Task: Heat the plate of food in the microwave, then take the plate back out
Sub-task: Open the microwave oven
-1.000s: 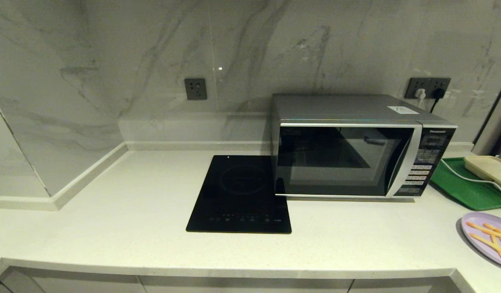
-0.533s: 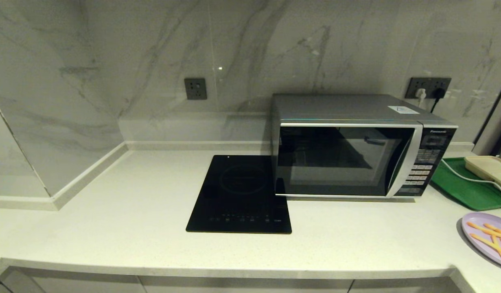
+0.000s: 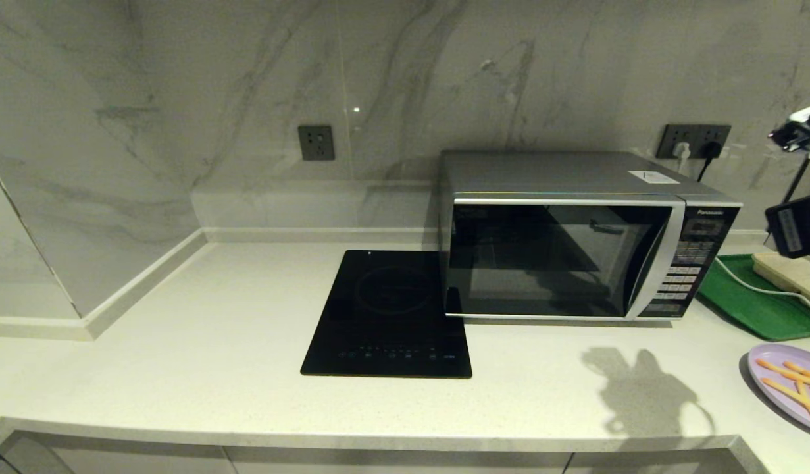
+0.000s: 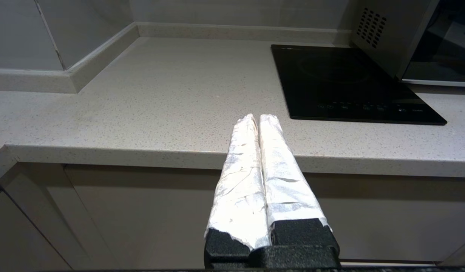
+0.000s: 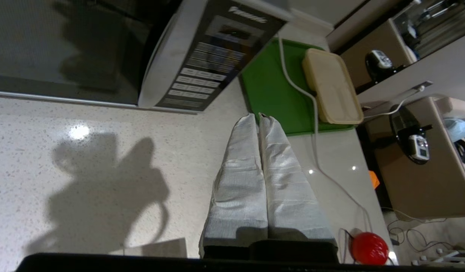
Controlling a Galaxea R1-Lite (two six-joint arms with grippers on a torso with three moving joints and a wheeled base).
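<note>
The right pincer (image 5: 258,115), clenched and empty, hangs above the table (image 3: 214,329) before the microwave (image 3: 576,237). The left pincer (image 4: 258,117), clenched too, sits at the table's edge. The plate (image 3: 783,378) lies untouched.

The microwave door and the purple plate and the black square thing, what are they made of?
The microwave door looks like dark glass, since it mirrors the room, with shiny silver trim that may be metal or plastic. The plate of food looks like smooth matte plastic, though it could be ceramic. The black hob looks like polished glass, flat and glossy with faint printed markings.
</note>
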